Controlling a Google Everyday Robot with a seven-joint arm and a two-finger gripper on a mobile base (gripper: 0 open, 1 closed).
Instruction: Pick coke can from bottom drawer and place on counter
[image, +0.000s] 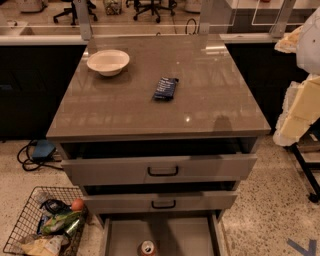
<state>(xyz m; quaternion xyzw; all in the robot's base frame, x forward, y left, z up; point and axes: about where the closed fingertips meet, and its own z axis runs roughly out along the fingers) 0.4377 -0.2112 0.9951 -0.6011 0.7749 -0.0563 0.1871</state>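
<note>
We see a broad, glossy grey-brown bench (200, 100) filling the middle of the view, its top square and thin-edged, with a cabinet of three pale grey drawers below it. The top drawer (100, 170) and the middle drawer (200, 201) are each pulled out a little, and each has a black handle. The bottom drawer (185, 235) is pulled out furthest, a wide shallow tray with a flat grey floor, cut off by the lower edge of the view. On the speckled floor to the left of the drawers stands a wire basket (20, 227) of mixed packets and small things. At the right edge, well above the level of the bench top and beside it, hangs the gripper (300, 107), cream and white; we cannot tell whether its jaws are open or closed, and they hold nothing that we can make out. A pale bowl (108, 62) sits near the far left corner of the bench, and a dark blue packet (165, 88) lies near its middle, well apart from the bowl. The can (147, 248) stands upright on the floor of the bottom drawer, near its front and a little left of centre, well below and to the left of the jaws and nowhere near touching them. It is small and red-orange, with a silver top, and only its upper part shows.
</note>
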